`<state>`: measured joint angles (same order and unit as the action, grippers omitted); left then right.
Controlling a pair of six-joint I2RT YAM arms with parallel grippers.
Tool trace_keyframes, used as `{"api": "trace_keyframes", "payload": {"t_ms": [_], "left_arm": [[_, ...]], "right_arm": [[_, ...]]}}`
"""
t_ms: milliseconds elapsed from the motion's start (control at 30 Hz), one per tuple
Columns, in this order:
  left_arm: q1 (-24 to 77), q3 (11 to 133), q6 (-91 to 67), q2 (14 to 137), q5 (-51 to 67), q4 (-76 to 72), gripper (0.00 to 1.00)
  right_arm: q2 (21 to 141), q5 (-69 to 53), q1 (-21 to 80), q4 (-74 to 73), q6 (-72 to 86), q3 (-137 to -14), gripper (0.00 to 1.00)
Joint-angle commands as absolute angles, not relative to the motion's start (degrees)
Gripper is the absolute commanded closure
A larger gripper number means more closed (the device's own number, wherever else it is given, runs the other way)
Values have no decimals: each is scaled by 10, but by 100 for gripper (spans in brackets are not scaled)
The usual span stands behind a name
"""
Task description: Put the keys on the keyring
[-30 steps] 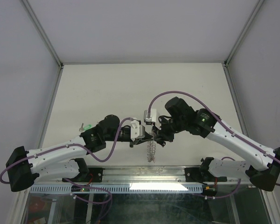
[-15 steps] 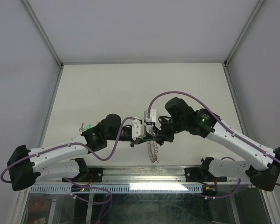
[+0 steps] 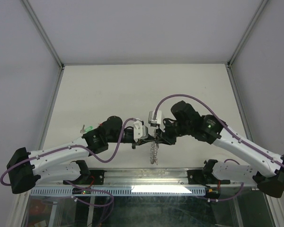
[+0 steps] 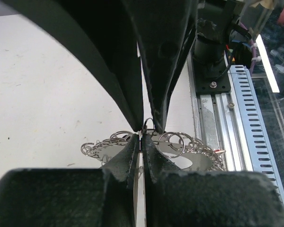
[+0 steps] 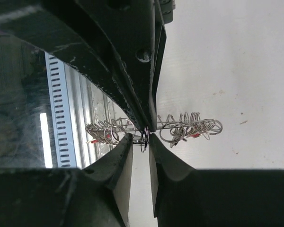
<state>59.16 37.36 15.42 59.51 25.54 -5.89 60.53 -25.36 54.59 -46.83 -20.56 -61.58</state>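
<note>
- The left gripper (image 4: 141,138) is now clenched; a second ago its jaws were slightly parted. The pinch is taken on the fringe of the keyring (image 4: 180,160), on what looks like one small loop.
- The right gripper (image 5: 141,142) is now eased apart, having been shut a second ago. A clear gap is seen between its fingertips, and a small dark loop sits in that gap without being pressed.
- The keyring is held clear of the table (image 3: 132,90), hanging edge-on just below the two meeting grippers, near the front rail.
- The change is read as a handover: the ring's weight is judged to be carried by the left side alone.
- Red flecks (image 5: 195,135) are noted among the fringe loops; they may be key heads, but this cannot be confirmed.
- One green-headed key (image 3: 88,127) is seen lying on the table beside the left arm, well apart from the ring, so the task is judged unfinished.
- With the right jaws freed, a fetch of that key is thought likely.
</note>
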Motion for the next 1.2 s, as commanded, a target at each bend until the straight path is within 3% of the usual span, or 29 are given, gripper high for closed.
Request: {"api": "trace_keyframes", "payload": {"t_ms": [0,267,600,933,1167], "left_arm": [[590,361,136,567,225,-124,100],[590,341,87,558,145,-140,100],[590,270,7,532,98,-243,100],[590,254,9,519,97,-244,100],[590,253,9,519,99,-247,100]], "right_arm": [[550,-239,550,-352,-156,-600,75],[517,-132,535,-281,-33,-571,64],[509,-173,449,-203,203,-500,61],[473,-265,437,-94,163,-392,68],[506,-343,433,-25,200,-352,64]]}}
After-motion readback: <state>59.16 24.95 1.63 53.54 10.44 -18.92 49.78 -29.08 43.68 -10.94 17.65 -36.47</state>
